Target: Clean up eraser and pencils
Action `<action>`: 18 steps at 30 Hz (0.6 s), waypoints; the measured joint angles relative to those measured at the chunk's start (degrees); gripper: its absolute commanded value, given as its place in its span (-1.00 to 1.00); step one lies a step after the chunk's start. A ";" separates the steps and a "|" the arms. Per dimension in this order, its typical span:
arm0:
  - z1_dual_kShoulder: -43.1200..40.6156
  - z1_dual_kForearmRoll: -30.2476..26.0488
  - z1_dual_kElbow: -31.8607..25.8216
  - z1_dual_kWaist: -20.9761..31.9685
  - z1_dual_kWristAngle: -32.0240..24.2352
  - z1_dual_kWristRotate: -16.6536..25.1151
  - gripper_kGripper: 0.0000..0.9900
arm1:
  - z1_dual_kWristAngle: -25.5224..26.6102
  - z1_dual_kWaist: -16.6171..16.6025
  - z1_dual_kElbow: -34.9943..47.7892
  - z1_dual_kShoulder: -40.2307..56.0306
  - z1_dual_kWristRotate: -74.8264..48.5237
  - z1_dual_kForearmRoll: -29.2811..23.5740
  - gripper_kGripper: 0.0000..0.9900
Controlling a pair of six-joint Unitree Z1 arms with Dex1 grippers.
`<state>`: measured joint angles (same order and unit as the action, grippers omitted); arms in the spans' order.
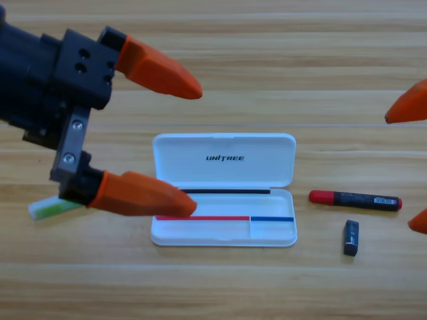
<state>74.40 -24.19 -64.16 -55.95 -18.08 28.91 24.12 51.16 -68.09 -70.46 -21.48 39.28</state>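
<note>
Pencils lie apart on the table [267,40]: the light green one [50,208] near the left edge, partly hidden under the left tool [190,143], the black one with a red end [355,199] toward the right edge, just right of the open white case [223,163]. An eraser [351,237] sits just below that black pencil. Left tool's orange jaws are spread wide above the case's left side. Right tool [412,167] shows only jaw tips at the right edge, set apart.
</note>
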 measured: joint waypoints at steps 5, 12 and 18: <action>0.00 0.00 0.00 -0.07 0.61 0.00 1.00 | 0.02 0.00 0.00 -0.03 0.00 0.00 0.99; 0.00 0.00 0.00 -0.07 1.23 0.00 1.00 | -0.01 0.00 -0.24 -0.03 0.00 3.33 0.99; 0.02 0.00 0.02 -0.07 1.30 0.00 1.00 | -8.07 0.02 -0.37 -0.07 2.63 9.61 0.99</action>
<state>74.42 -24.19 -64.14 -56.01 -16.78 28.91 16.05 51.17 -68.46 -70.53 -18.85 48.90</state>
